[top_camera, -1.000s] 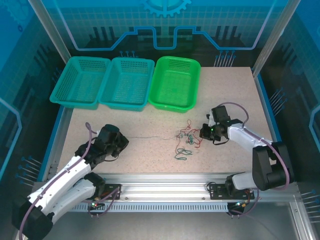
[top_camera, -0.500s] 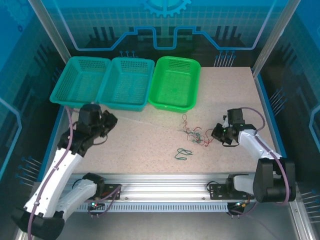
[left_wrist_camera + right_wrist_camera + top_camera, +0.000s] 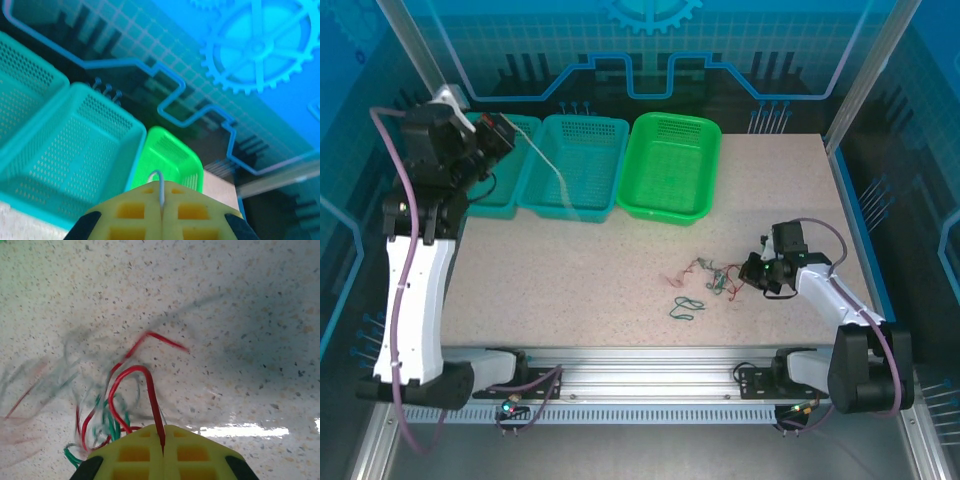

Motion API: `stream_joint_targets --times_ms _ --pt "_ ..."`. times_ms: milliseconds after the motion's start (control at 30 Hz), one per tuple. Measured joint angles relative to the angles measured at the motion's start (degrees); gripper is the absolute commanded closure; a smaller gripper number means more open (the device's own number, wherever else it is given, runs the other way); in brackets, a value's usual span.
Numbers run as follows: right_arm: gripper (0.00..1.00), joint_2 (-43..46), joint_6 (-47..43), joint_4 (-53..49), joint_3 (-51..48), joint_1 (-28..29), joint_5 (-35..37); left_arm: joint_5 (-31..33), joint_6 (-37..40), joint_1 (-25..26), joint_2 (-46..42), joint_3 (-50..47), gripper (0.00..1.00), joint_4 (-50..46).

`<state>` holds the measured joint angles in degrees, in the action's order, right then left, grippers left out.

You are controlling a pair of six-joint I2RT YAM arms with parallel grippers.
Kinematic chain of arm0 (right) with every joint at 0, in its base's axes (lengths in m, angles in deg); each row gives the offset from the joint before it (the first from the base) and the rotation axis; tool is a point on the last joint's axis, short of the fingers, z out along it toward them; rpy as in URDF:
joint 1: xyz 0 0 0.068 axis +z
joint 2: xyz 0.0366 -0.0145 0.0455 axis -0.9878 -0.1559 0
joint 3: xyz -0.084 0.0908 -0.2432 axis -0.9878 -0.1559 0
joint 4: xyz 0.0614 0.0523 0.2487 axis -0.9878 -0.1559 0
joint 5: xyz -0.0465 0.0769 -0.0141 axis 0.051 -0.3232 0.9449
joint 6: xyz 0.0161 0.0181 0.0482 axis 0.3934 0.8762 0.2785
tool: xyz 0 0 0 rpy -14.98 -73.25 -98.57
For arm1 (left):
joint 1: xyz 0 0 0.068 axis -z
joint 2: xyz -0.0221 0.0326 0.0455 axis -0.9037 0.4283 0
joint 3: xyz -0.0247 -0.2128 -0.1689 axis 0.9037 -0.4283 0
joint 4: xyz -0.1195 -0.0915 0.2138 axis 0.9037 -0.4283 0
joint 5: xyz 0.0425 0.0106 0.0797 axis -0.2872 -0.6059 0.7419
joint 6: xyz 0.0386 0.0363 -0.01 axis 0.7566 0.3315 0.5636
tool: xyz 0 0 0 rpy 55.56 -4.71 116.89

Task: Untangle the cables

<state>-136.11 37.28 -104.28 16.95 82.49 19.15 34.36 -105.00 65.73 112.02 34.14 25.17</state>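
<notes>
Currently, landmark for all positions: bright green basket (image 3: 665, 212) at the back of the worktop (image 3: 570, 290).

Left claw (image 3: 506, 130): raised well above the worktop, over the far teal basket (image 3: 470, 205), two baskets left of the green one. Jaws pressed fully together, pinching a whitish cable (image 3: 556, 172). In the left wrist view the cable shows as a small loop (image 3: 157, 176) poking out between the yellow pads. From the claw it slants down across the middle teal basket (image 3: 565, 210), which touches the green basket's left side, and ends near that basket's front rim.

Right claw (image 3: 752, 272): low on the worktop, in front of the green basket and to its right. Jaws closed tight on a red cable (image 3: 149, 390) that arches up from the seam between the pads.

Remaining cables (image 3: 710, 274): small red-and-green knot lying just left of the right claw, in front of the green basket. Several strands are blurred in the right wrist view, so the crossings cannot be made out.

Green loop (image 3: 684, 308): lies alone, nearer the arm bases than the knot, apart from it.
</notes>
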Motion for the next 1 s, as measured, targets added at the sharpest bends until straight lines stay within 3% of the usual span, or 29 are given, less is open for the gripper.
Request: stream_joint_targets --times_ms 200,367,633,1000 --pt "1.0 0.1 1.4 -1.7 -0.3 -2.1 3.4 -2.8 0.0 -6.1 7.7 7.8 1.0 1.9" --pt "1.0 0.2 2.5 -1.3 -0.9 -2.3 2.6 -5.4 0.0 -9.1 12.8 14.1 1.0 3.6" --pt "1.0 0.1 2.4 -4.5 0.9 -2.3 0.9 -7.6 -0.1 -18.0 23.0 28.5 1.0 7.5" --pt "1.0 -0.7 1.4 -8.2 4.2 -2.1 -0.8 -12.6 -0.3 -18.9 36.9 33.2 1.0 10.9"
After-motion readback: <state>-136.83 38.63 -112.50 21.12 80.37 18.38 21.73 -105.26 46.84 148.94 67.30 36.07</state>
